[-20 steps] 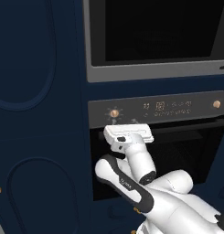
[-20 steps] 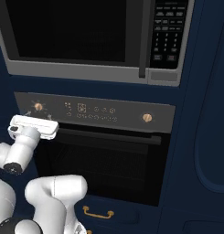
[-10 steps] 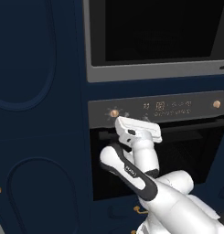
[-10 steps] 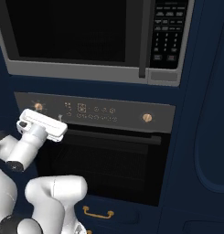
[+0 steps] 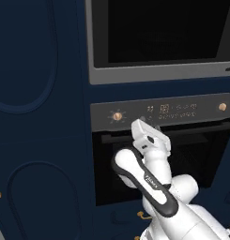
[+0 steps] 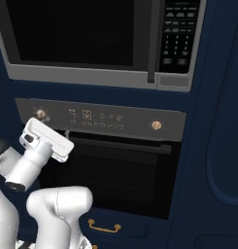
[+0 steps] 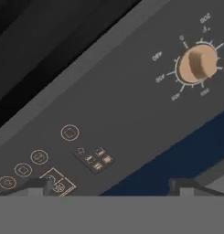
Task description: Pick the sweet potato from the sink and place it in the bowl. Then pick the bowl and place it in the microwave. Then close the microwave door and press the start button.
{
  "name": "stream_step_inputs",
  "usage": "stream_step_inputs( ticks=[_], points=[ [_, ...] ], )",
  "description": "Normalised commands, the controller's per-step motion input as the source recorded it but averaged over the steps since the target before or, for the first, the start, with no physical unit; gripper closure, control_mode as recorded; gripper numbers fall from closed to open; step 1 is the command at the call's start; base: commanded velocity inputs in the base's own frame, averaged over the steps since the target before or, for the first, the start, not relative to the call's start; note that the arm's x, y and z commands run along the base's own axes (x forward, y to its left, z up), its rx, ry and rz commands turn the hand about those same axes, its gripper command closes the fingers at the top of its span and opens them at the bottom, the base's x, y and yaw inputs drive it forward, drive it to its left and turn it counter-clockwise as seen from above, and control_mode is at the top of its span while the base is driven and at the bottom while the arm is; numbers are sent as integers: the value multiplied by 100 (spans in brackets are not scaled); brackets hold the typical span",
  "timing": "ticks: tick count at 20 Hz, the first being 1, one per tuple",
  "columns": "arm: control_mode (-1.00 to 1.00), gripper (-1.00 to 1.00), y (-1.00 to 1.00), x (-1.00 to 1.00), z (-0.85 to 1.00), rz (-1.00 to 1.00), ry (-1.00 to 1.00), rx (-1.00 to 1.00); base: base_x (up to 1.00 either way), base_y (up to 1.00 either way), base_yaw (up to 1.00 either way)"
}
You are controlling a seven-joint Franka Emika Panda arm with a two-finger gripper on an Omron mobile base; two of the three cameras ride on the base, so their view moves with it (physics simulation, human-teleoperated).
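Note:
The microwave (image 6: 81, 34) fills the top of both base views, its grey frame (image 5: 158, 74) set in navy cabinetry. Its black glass door (image 6: 72, 29) looks shut, flush beside the keypad (image 6: 176, 34). My gripper (image 7: 112, 185) is open and holds nothing, its fingertips (image 7: 40, 185) wide apart. It points at the oven's control panel (image 7: 109, 114), close below the microwave. The white hand appears tilted in the left base view (image 5: 144, 121) and the right base view (image 6: 67, 133). The sweet potato, the bowl and the sink are out of view.
A black oven (image 6: 120, 175) with a bar handle (image 6: 125, 142) sits under the microwave. Its panel carries tan knobs (image 7: 198, 64) (image 6: 157, 125) and small touch icons (image 7: 70, 132). Navy cabinet doors (image 5: 36, 117) stand on both sides, and a drawer with a brass pull (image 6: 103, 226) lies below.
The hand has rolled from level to tilted and shifted right along the oven's control panel. The elbow has swung with it. The gripper stays open.

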Motion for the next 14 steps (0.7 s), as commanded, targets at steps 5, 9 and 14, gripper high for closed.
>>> stream_step_inputs(
  ticks=[5,9,14],
  points=[
    [-100,-100,-3,-32,72,3,-20,85,0,0,0],
    [-100,-100,-13,-13,82,9,-21,82,0,0,0],
    [-100,-100,0,-30,79,0,-4,90,0,0,0]
  ],
)
